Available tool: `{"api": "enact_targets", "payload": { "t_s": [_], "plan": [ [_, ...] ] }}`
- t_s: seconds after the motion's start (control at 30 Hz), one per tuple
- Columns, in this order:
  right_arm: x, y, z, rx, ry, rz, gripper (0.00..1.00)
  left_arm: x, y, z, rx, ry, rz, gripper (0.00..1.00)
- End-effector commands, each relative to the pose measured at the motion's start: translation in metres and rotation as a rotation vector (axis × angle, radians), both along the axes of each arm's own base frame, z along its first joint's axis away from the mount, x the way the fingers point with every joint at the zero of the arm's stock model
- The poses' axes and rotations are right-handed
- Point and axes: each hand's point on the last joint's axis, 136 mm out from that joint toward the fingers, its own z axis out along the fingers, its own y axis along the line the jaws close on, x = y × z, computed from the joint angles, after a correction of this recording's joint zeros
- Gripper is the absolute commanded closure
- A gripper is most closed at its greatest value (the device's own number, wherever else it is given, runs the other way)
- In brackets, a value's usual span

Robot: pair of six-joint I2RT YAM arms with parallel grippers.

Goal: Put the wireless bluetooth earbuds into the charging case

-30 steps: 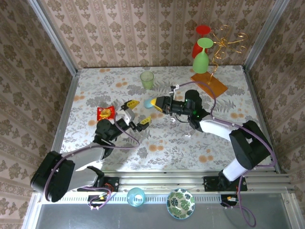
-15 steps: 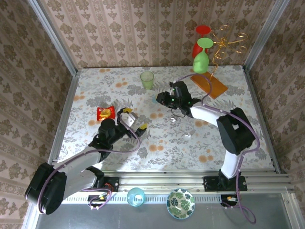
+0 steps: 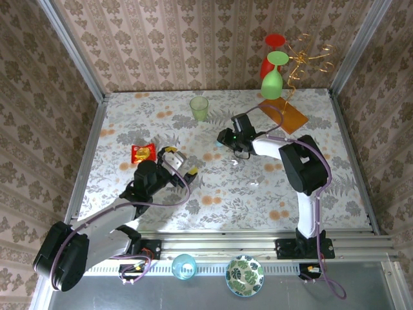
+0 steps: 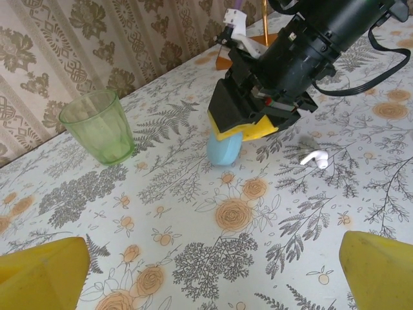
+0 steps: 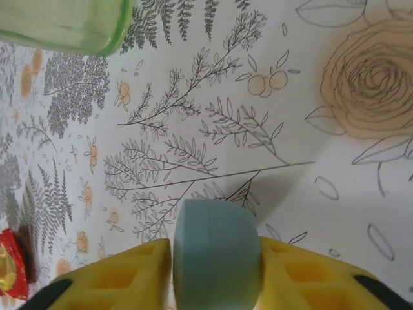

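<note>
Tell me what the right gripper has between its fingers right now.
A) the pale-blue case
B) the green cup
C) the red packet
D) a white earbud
A: in the right wrist view the pale-blue case sits clamped between the yellow fingers of the right gripper; the white earbud lies loose on the table, and the green cup stands apart.

Green cup (image 3: 199,108), red packet (image 3: 143,153), orange board (image 3: 284,115).

Green cup (image 3: 199,108) near right gripper (image 3: 222,137)
</note>
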Motion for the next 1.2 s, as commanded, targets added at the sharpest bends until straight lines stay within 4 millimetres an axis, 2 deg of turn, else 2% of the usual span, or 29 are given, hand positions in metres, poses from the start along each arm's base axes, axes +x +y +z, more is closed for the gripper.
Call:
{"api": "enact_targets", "payload": {
  "t_s": [0.0, 0.17, 0.27, 0.37, 0.53, 0.7, 0.87, 0.93, 1.17],
  "plan": [
    [0.002, -0.017, -0.003, -0.041, 0.008, -0.036, 0.54, 0.011, 0.008, 0.012, -0.025, 0.018, 0.091, 0.00],
    [-0.007, -0.040, 0.020, -0.125, -0.044, -0.042, 0.32, 0.020, 0.032, 0.005, -0.016, 0.142, 0.270, 0.00],
    [-0.019, -0.048, 0.035, -0.168, -0.092, -0.010, 0.26, 0.020, 0.054, -0.008, 0.018, 0.256, 0.401, 0.00],
    [-0.034, -0.043, 0.048, -0.169, -0.138, 0.071, 0.23, 0.013, 0.070, -0.021, 0.066, 0.374, 0.497, 0.00],
    [-0.064, -0.028, 0.064, -0.153, -0.189, 0.192, 0.18, 0.001, 0.084, -0.048, 0.129, 0.573, 0.591, 0.00],
    [-0.087, -0.017, 0.073, -0.186, -0.215, 0.276, 0.12, 0.001, 0.091, -0.076, 0.166, 0.736, 0.656, 0.00],
    [-0.093, -0.016, 0.072, -0.221, -0.221, 0.295, 0.09, -0.005, 0.090, -0.100, 0.251, 0.852, 0.662, 0.04],
    [-0.093, -0.015, 0.072, -0.216, -0.222, 0.290, 0.09, -0.008, 0.085, -0.110, 0.262, 0.895, 0.645, 0.11],
    [-0.089, -0.014, 0.073, -0.217, -0.228, 0.287, 0.09, -0.016, 0.075, -0.125, 0.285, 0.977, 0.612, 0.30]
  ]
}}
